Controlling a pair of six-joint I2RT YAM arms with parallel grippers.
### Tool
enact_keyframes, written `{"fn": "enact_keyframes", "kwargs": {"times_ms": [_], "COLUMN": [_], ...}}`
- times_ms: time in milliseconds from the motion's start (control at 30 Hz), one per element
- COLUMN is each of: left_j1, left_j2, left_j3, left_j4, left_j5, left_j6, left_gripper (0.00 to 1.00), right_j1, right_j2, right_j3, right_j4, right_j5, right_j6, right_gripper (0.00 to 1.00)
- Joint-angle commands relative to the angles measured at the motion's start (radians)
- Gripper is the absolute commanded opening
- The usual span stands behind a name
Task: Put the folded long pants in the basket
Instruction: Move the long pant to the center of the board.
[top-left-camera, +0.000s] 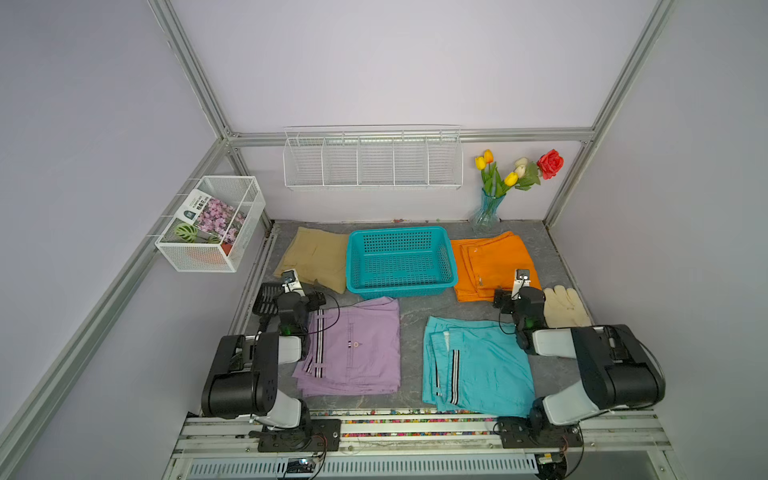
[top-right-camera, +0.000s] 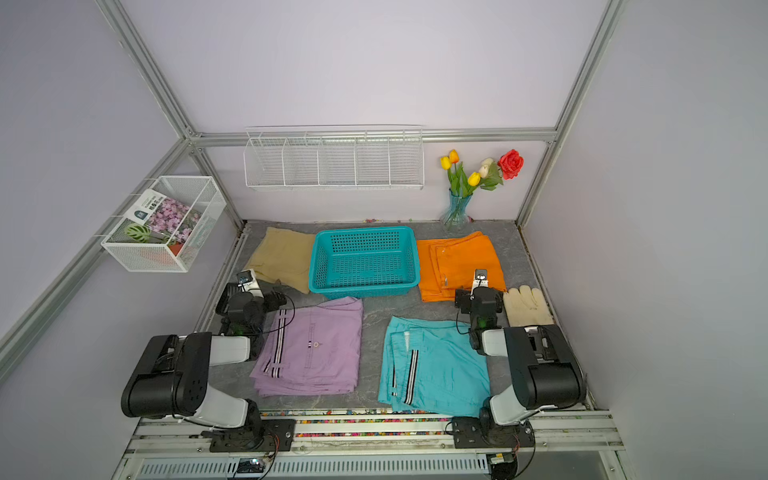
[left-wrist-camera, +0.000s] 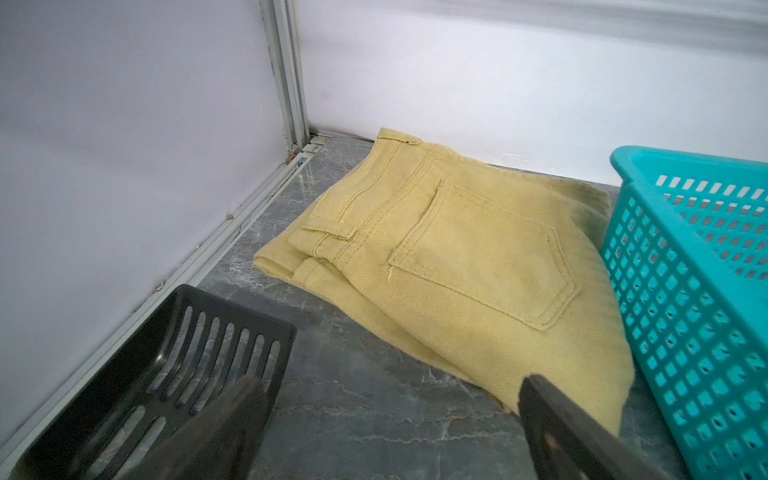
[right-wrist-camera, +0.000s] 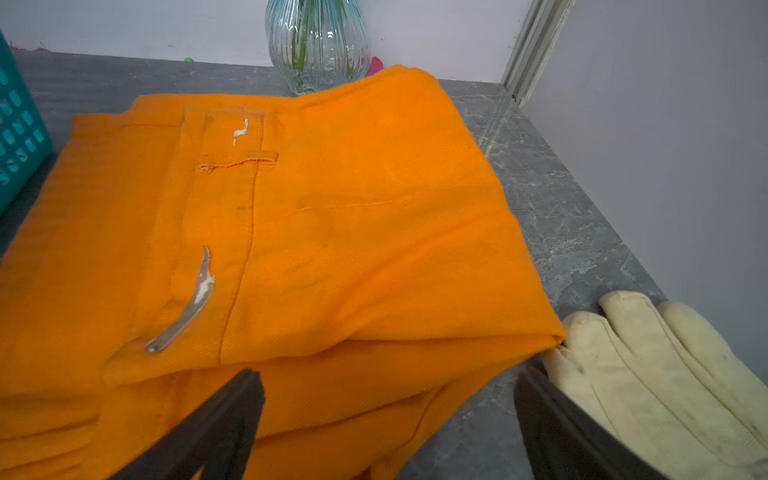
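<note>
Folded long pants: four pairs, each lying flat on the grey marbled tabletop (top-left-camera: 415, 309), all of them outside the basket.
Tan pair (top-left-camera: 316, 257): far left, with one long side against the left wall of the teal basket (top-left-camera: 401, 286).
Orange pair (top-left-camera: 492, 259): far right, just beside the basket's right wall.
Lilac pair (top-left-camera: 357, 349): near left, striped down the side, in front of the basket.
Turquoise pair (top-left-camera: 482, 365): near right, also striped, with bare table between it and the lilac pair.
Left gripper (left-wrist-camera: 390, 395): jaws spread wide and holding nothing. Below one finger a black slotted paddle (left-wrist-camera: 178, 357) lies on the table.
Tan pair and left gripper: the pants lie just ahead of the open jaws. Their near corner reaches the finger on the basket side, but the wrist view does not settle whether cloth and finger touch. In both top views the gripper sits at the near end of the tan pair, by the lilac pair's far left corner.
Right gripper (right-wrist-camera: 390, 378): jaws wide apart and holding nothing.
Orange pair and right gripper: the near folded edge lies directly in front of the jaws. One finger is over the orange cloth and the other is beside the cream glove (right-wrist-camera: 648, 374), which lies at the pair's near right corner.
Glass vase (right-wrist-camera: 318, 41): behind the orange pair, at the back wall.
</note>
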Motion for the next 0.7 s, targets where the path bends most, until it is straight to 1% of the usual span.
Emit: {"fn": "enact_keyframes", "kwargs": {"times_ms": [0,567,667], "left_j1": [0.004,0.001,-0.001], "left_j2": [-0.014,-0.013,-0.018], "left_j3": [0.011,0.014,0.003], "left_j4": [0.009,0.006,0.021], "left_j5": [0.014,0.01,0.008], "left_j6": [0.014,0.015,0.023], "left_gripper": [1.0,1.0,1.0], "right_j1": [0.003,0.003,0.004], "right_j2": [-0.02,-0.018,-0.028], "right_j3": [0.011,0.015,0.007], "right_j4": [0.024,0.02,0.042], "right_j5": [-0.005,-0.007,0.011], "right_j6": [0.008,0.011,0.0], "right_gripper": [0.99,0.99,0.99]}}
